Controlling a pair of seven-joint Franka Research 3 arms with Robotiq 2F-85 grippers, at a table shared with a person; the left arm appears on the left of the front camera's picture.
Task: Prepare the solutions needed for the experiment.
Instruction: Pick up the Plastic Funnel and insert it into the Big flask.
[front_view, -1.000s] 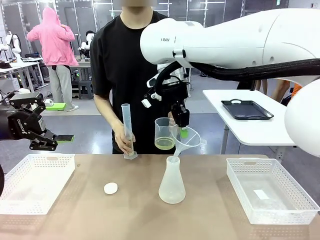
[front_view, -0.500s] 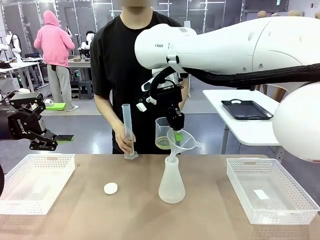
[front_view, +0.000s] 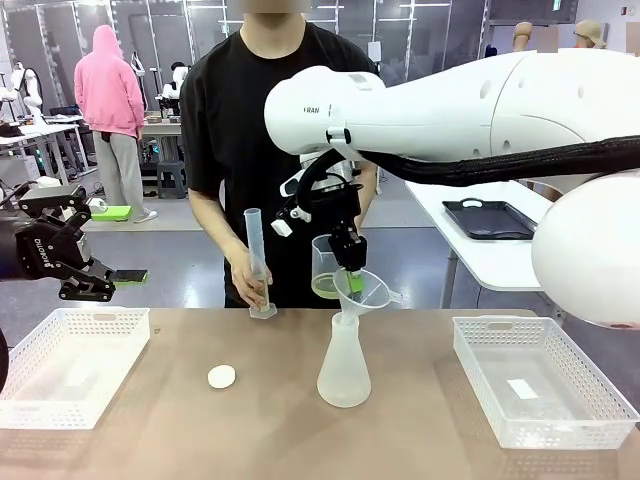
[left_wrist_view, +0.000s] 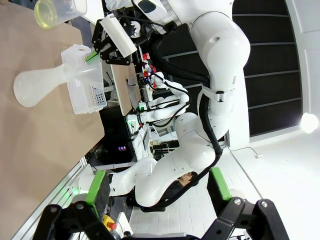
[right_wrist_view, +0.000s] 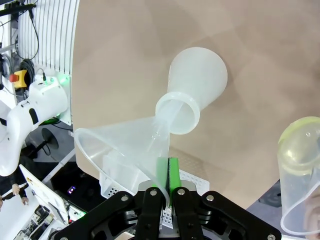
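Since the solution (front_view: 329, 289) is only a shallow watery pool in the beaker (front_view: 326, 258) the person holds up just behind the funnel (front_view: 372, 290), expect slosh. It's light, slick plastic, so you take the wall and keep it upright. Right end effector (right_wrist_view: 164, 189) pinches the funnel rim, stem at the flask (front_view: 343, 372) mouth. Left end effector (left_wrist_view: 158, 186) hangs wide open, empty. Count: one beaker, funnel, flask, cylinder (front_view: 255, 262), cap (front_view: 221, 376); two baskets (front_view: 100, 314).

White cap (front_view: 221, 376), left basket (front_view: 80, 313), right basket (front_view: 500, 321), black tray (front_view: 495, 219)

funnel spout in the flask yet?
In. The funnel spout ends inside the flask mouth; the funnel leans, pinched by the right gripper.
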